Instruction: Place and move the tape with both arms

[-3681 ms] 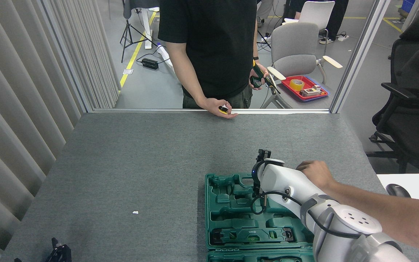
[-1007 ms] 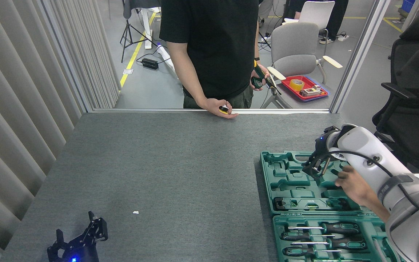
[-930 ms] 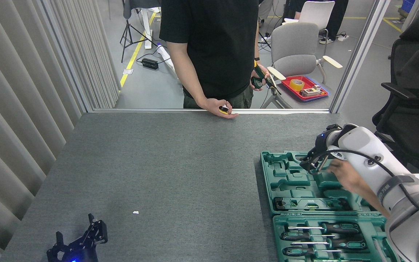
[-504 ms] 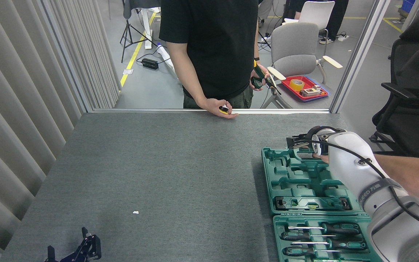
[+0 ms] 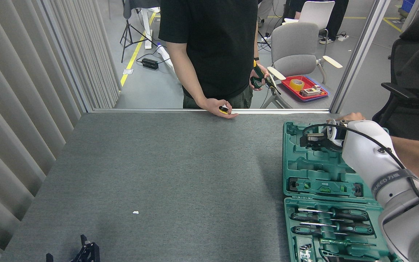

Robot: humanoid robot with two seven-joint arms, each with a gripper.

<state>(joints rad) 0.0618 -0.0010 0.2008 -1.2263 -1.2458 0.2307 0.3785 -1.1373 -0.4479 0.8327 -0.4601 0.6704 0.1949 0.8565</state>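
step: setup, I'd say. No tape on the bench [image 5: 166, 163] yet, so neither placing nor moving has started.
tape: one yellow roll [image 5: 296, 84] in the red tray [image 5: 322, 95] on the grey chair [image 5: 294, 49], far right, beyond the bench edge. A small yellow-black item [image 5: 224, 108] in the hand [image 5: 218, 107] of the standing person [image 5: 209, 47] at the far edge might be a tape measure; can't confirm.
right gripper [image 5: 313, 137]: over the far half of the green tool case [image 5: 300, 160], dark and side-on; can't tell how wide, nothing visibly held.
left gripper [image 5: 84, 253]: only tips show at the near-left edge; can't tell.
second person's hand [image 5: 351, 116]: at the far edge of the case, behind the right arm's wrist.
next: tape must reach the bench, then the right arm needs to clear the case.
counts: 2 arms, 1 case, 1 roll, 1 tray, at least 4 screwdrivers [image 5: 329, 215] in the near half.
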